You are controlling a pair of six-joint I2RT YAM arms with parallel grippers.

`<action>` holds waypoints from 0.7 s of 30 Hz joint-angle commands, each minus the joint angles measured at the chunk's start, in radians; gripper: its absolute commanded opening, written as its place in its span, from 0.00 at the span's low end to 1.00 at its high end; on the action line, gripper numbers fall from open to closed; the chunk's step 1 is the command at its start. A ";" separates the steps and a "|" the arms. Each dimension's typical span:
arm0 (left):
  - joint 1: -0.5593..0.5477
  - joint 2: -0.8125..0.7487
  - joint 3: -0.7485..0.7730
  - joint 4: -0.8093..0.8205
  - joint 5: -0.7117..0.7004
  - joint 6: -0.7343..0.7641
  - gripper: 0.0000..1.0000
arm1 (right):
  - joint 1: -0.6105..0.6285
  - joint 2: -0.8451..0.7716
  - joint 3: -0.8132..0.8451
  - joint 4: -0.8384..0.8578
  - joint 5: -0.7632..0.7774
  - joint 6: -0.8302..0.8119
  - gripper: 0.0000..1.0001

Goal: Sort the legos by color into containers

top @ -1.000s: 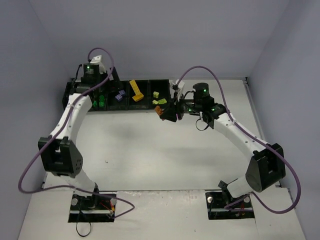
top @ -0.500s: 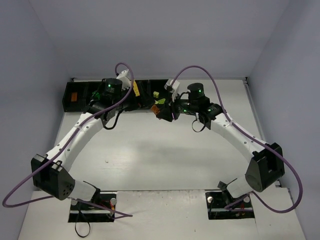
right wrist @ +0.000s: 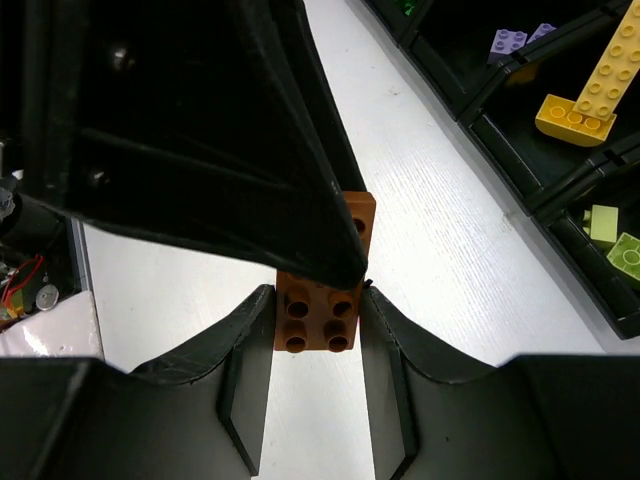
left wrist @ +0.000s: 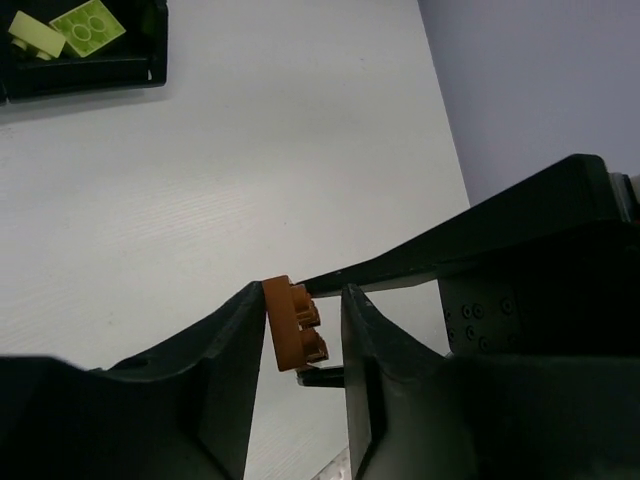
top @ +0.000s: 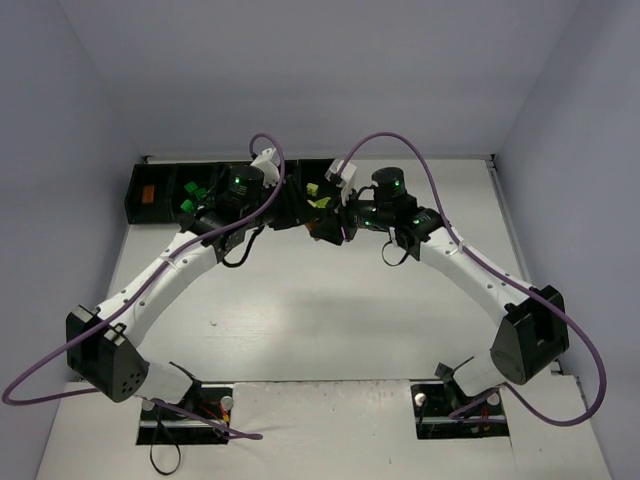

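Note:
An orange-brown lego hangs above the white table between both arms. My right gripper is shut on its sides, its studded top facing the right wrist camera. My left gripper straddles the same lego: one pad touches the flat back and a narrow gap shows between the studs and the other finger. In the top view the two grippers meet in front of the containers. A yellow lego, lilac ones and lime ones lie in separate bins.
An orange lego lies in the leftmost bin and green ones in the bin beside it. Lime legos show in a bin corner in the left wrist view. Purple cables arch over both arms. Grey walls close three sides.
My left arm swung right from the left bins to meet the right gripper, and its jaws narrowed from wide open around the orange-brown lego. The right gripper kept its hold and shifted slightly left.

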 commanded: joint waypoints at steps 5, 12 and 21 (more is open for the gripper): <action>-0.002 -0.024 -0.004 0.067 -0.029 -0.004 0.04 | 0.005 -0.013 0.047 0.059 0.008 -0.006 0.00; 0.005 -0.027 -0.009 0.056 -0.049 0.010 0.00 | 0.005 -0.010 0.044 0.057 0.039 -0.001 0.27; 0.260 -0.064 0.022 -0.049 -0.104 0.170 0.00 | -0.007 -0.035 -0.011 0.057 0.137 0.051 0.80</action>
